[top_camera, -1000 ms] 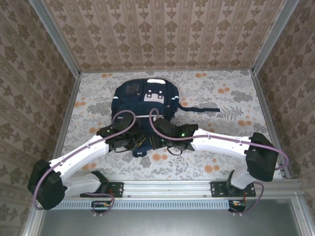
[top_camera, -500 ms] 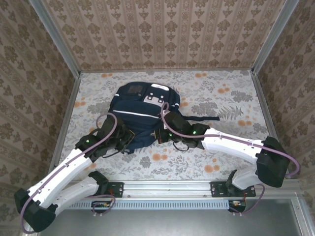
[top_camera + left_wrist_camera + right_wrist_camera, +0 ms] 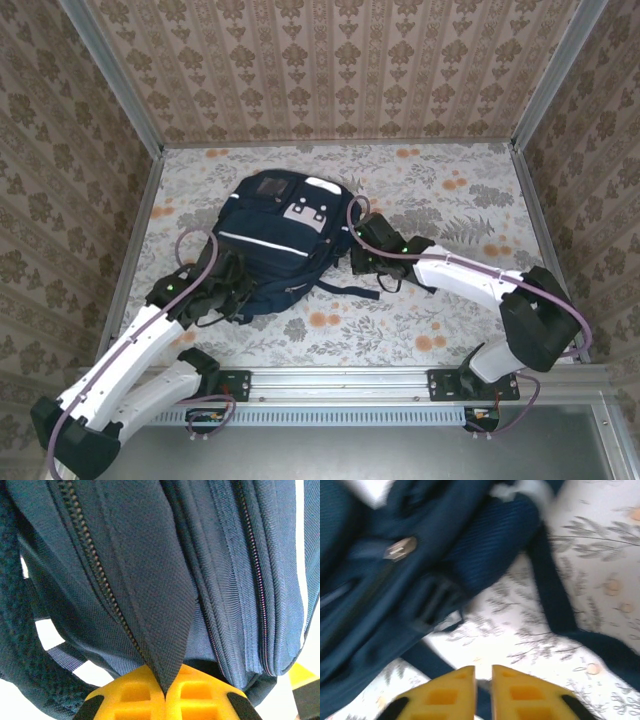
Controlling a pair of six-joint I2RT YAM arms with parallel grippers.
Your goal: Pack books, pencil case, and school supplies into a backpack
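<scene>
Backpack (image 3: 275, 240) lies front-up on the floral table (image 3: 450, 200), left of centre. Left claw (image 3: 165, 692) is clamped on a fold of its navy fabric at the near-left corner. Right claw (image 3: 483, 676) stands narrowly apart just beside its right side, above a dark strap (image 3: 555, 605).
</scene>
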